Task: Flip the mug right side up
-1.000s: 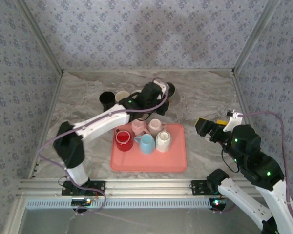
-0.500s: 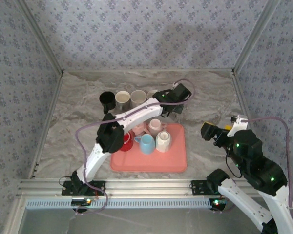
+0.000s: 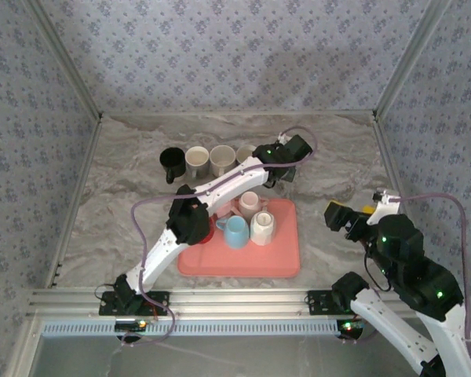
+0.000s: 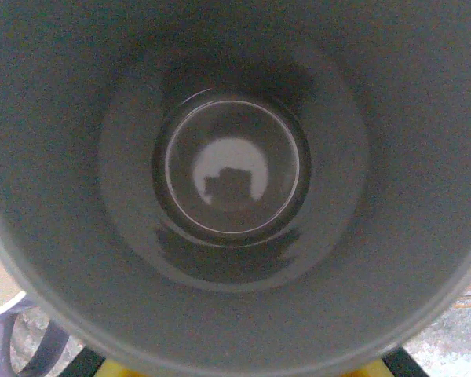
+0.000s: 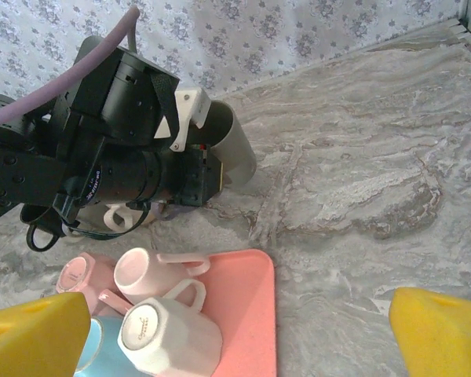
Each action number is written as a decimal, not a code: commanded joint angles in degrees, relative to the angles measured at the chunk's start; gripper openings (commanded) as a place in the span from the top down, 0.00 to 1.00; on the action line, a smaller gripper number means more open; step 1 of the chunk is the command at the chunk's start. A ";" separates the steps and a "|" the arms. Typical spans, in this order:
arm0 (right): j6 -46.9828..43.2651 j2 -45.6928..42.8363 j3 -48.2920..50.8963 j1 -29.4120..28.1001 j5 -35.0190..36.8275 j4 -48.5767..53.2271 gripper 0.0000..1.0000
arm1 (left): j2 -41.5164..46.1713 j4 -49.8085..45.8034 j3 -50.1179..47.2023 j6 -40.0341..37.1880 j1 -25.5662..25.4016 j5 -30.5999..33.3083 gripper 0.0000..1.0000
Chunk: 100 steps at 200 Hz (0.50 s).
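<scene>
Grips the grey mug (image 5: 235,149) in the left tool (image 5: 200,145), jaws narrow and closed on it, just beyond the far edge of the pink tray (image 5: 247,314). Holds it roughly upright, closed bottom pointing away from the arm, mouth toward the left wrist camera. Seen from there: straight down the dark inside to a glossy bottom. Contact with the marble surface (image 5: 361,157): impossible to tell. Hangs the right tool (image 5: 235,330) wide, yellow pads (image 5: 39,326) far apart, holding nothing, off the tray's right side. On the tray, bunched together: 2 pink mugs (image 5: 141,271), 1 blue mug (image 3: 235,230), 1 white mug (image 5: 169,334), 1 red mug (image 3: 209,233) half hidden by the left arm. Behind the tray, in a row, mouths up: 1 black mug (image 3: 171,162) and 3 pale mugs (image 3: 222,159).
</scene>
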<state>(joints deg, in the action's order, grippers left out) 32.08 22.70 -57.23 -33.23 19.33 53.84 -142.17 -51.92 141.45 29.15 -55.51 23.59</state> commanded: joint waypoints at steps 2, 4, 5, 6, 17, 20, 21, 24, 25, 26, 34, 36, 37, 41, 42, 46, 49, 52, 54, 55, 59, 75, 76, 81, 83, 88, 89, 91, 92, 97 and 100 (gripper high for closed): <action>0.78 -0.89 0.08 0.28 0.97 1.43 0.00 | 0.51 1.87 3.00 2.13 0.57 1.56 1.00; 0.75 -0.90 0.10 0.30 0.86 1.44 0.00 | 0.49 1.86 2.99 2.18 0.62 1.50 1.00; 0.73 -0.90 0.10 0.33 0.87 1.48 0.00 | 0.49 1.84 2.93 2.16 0.64 1.48 1.00; 0.76 -0.94 0.06 0.26 0.88 1.50 0.00 | 0.49 1.83 2.90 2.24 0.65 1.42 1.00; 0.84 -1.07 0.23 0.30 0.80 1.61 0.00 | 0.41 1.97 2.70 2.28 0.70 1.22 1.00; 0.84 -1.12 0.35 0.31 0.79 1.69 0.00 | 0.34 2.00 2.66 2.31 0.74 1.13 1.00; 0.91 -1.14 0.40 0.34 0.79 1.65 0.00 | 0.32 1.95 2.63 2.32 0.75 1.12 1.00; 0.92 -1.16 0.45 0.27 0.79 1.66 0.00 | 0.24 2.06 2.61 2.38 0.75 0.98 1.00; 0.99 -1.16 0.50 0.27 0.79 1.68 0.00 | 0.23 2.03 2.56 2.40 0.75 0.91 1.00; 1.02 -1.16 0.52 0.32 0.75 1.69 0.00 | 0.23 2.01 2.58 2.40 0.75 0.88 1.00; 1.10 -1.25 0.71 0.27 0.63 1.55 0.00 | 0.02 2.09 2.45 2.62 0.88 0.23 1.00; 1.14 -1.25 0.78 0.27 0.51 1.60 0.00 | -0.07 2.09 2.39 2.70 0.91 0.09 1.00; 1.14 -1.30 0.79 0.23 0.52 1.56 0.00 | -0.05 2.09 2.37 2.73 0.92 0.03 1.00; 1.22 -1.34 0.93 0.30 0.53 1.53 0.00 | -0.12 2.09 2.28 3.03 1.01 -0.25 1.00; 1.23 -1.34 0.96 0.29 0.53 1.53 0.00 | -0.12 2.09 2.27 3.11 1.01 -0.41 1.00; 1.30 -1.34 1.05 0.28 0.53 1.53 0.00 | -0.22 2.09 2.20 3.34 1.13 -0.83 1.00; 1.34 -1.34 1.13 0.31 0.45 1.55 0.00 | -0.30 2.21 2.07 3.49 1.22 -1.15 1.00; 1.38 -1.38 1.16 0.30 0.44 1.53 0.00 | -0.37 2.27 1.96 3.74 1.31 -1.38 1.00; 1.40 -1.42 1.22 0.24 0.42 1.53 0.00 | -0.38 2.31 1.87 3.86 1.35 -1.58 1.00; 1.41 -1.42 1.23 0.26 0.39 1.53 0.00 | -0.43 2.33 1.80 3.88 1.36 -1.69 1.00; 1.43 -1.55 1.37 0.34 0.44 1.49 0.00 | -0.47 2.42 1.66 3.98 1.45 -2.13 1.00; 1.43 -1.85 1.76 0.28 0.27 1.41 0.00 | -0.75 2.79 1.03 4.24 1.78 -2.70 1.00; 1.42 -1.86 1.77 0.28 0.27 1.38 0.00 | -0.74 2.79 1.03 4.25 1.79 -2.69 1.00; 1.49 -1.95 1.90 0.33 0.18 1.38 0.00 | -0.85 2.79 0.94 4.40 1.87 -2.80 1.00; 1.56 -2.02 1.94 0.27 0.11 1.40 0.00 | -0.90 2.79 0.94 4.47 1.89 -2.77 1.00; 1.52 -2.11 1.95 0.27 0.02 1.36 0.00 | -0.98 2.88 0.81 4.58 1.94 -2.77 1.00; 1.56 -2.12 1.95 0.23 0.01 1.36 0.00 | -0.99 2.88 0.78 4.59 1.96 -2.77 1.00; 1.51 -2.13 2.02 0.20 0.00 1.40 0.00 | -1.00 2.86 0.81 4.60 1.97 -2.77 1.00; 1.51 -2.17 2.03 0.24 0.00 1.33 0.00 | -1.05 2.91 0.78 4.60 1.98 -2.81 1.00; 1.50 -2.13 2.04 0.24 -0.08 1.36 0.00 | -1.16 2.93 0.76 4.60 1.98 -2.78 1.00; 1.42 -2.13 2.05 0.23 -0.08 1.40 0.00 | -1.22 2.88 0.76 4.58 1.97 -2.79 1.00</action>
<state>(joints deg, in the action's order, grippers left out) 32.58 21.52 -55.57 -33.23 19.27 54.74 -143.50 -52.27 141.45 32.64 -53.95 20.12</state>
